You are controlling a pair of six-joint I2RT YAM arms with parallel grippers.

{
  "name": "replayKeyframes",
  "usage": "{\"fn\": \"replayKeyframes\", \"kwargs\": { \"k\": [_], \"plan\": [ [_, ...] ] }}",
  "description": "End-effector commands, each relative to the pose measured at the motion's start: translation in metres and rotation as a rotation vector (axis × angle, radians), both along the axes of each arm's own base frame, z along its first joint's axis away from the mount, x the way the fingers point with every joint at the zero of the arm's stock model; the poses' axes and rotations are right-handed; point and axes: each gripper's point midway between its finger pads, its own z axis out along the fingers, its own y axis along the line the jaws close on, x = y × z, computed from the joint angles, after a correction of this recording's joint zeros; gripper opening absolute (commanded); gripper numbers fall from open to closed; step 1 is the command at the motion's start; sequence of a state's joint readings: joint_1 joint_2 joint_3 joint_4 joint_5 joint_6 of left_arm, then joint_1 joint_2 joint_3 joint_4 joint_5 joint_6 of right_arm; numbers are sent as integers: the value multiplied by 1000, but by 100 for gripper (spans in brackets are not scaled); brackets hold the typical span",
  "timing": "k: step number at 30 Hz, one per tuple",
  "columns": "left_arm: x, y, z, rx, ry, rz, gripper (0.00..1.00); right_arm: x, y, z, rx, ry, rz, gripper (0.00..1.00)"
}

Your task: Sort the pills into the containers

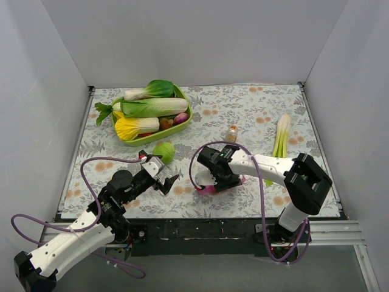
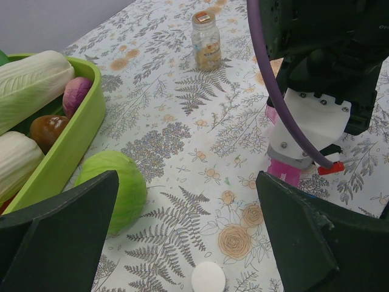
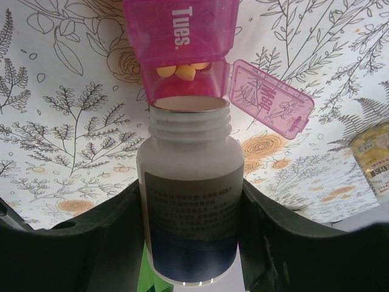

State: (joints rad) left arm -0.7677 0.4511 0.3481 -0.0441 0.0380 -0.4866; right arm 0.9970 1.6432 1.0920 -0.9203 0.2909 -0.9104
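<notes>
The pink pill organiser [image 3: 182,36] lies on the floral cloth; its "Wed" lid [image 3: 270,97] stands open and yellow pills [image 3: 179,72] lie in that compartment. My right gripper [image 3: 191,213] is shut on a white pill bottle [image 3: 189,182], uncapped, tipped with its mouth over the open compartment. In the top view the right gripper [image 1: 214,170] covers most of the organiser [image 1: 208,188]. My left gripper [image 2: 188,243] is open and empty above the cloth, over a white bottle cap [image 2: 208,278]. In the top view it [image 1: 163,176] sits left of the organiser.
A green tray [image 1: 182,121] of toy vegetables stands at the back left. A small green cabbage [image 1: 163,150] lies near my left gripper. A clear jar [image 1: 231,133] with brownish contents stands behind the organiser. A leek [image 1: 280,140] lies at the right.
</notes>
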Motion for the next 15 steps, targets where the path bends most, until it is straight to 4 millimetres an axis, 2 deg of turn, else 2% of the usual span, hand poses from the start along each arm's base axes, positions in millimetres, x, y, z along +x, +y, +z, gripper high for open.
{"fn": "replayKeyframes", "kwargs": {
  "k": [1, 9, 15],
  "plan": [
    [0, 0, -2, 7, -5, -4, 98, -1, 2, 9, 69, 6, -25, 1],
    [1, 0, -2, 5, -3, -2, 98, 2, 1, 16, 175, 44, -86, 1],
    [0, 0, -1, -8, 9, 2, 98, -5, 10, 35, 395, 135, -132, 1]
  ]
}}
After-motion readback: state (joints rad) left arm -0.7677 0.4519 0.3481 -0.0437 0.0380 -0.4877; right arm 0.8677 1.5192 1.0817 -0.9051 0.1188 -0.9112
